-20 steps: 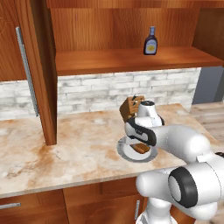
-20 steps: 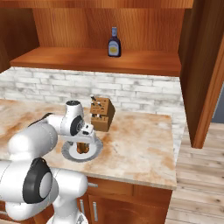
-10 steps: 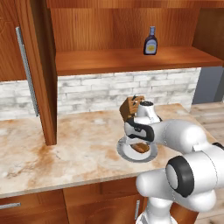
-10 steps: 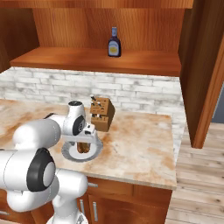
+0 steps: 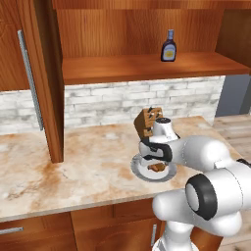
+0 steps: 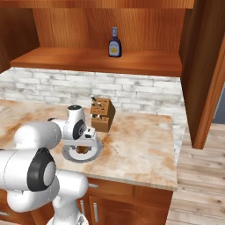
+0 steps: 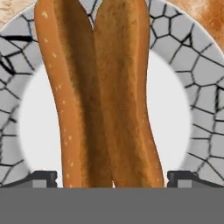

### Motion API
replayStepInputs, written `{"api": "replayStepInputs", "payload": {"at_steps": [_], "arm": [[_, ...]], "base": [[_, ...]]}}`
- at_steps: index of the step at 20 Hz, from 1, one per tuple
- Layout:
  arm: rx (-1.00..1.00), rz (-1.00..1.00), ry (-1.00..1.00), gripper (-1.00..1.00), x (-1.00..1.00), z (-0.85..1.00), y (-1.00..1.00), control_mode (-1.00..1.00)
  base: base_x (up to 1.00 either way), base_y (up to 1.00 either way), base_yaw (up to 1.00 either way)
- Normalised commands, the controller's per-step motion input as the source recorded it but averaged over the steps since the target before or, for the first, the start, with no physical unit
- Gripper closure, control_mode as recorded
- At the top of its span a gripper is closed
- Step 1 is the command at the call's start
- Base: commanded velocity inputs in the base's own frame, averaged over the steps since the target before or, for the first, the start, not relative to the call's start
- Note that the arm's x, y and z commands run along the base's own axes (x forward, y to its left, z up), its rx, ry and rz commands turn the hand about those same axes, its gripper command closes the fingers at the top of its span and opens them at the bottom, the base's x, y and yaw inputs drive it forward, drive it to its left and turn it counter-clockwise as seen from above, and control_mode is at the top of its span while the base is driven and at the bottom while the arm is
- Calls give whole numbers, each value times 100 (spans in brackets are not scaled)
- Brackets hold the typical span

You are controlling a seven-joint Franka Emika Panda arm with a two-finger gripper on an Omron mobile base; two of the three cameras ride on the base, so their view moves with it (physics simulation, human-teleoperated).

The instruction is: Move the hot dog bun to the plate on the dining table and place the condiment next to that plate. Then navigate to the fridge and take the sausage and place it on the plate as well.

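Bun (image 7: 103, 94) is lying lengthwise on the grey-rimmed whitish plate (image 7: 173, 113) on the marble counter (image 5: 73, 162), with the gripper (image 7: 112, 179) right over it, fingers spread wide either side, not pinching anything. Knife block (image 6: 102, 114) sits just behind, condiment bottle (image 6: 114, 42) up on the wooden shelf (image 6: 145, 63).

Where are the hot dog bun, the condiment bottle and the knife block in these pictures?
hot dog bun (image 7: 105, 96): hand view, middle of its split top.
condiment bottle (image 5: 168, 49): left base view, its yellowish label.
knife block (image 6: 103, 117): right base view, its wooden front face.
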Motion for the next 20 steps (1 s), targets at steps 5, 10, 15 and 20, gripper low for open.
{"api": "replayStepInputs", "payload": {"at_steps": [5,10,15,20], "arm": [[0,5,-2,-100,0,-16,0,-100],[0,1,3,100,1,-10,0,-100],[0,1,2,100,2,17,0,-100],[0,5,-4,100,-93,90,4,-100]], "base": [[0,0,0],[0,0,0],[0,0,0],[0,0,0]]}}
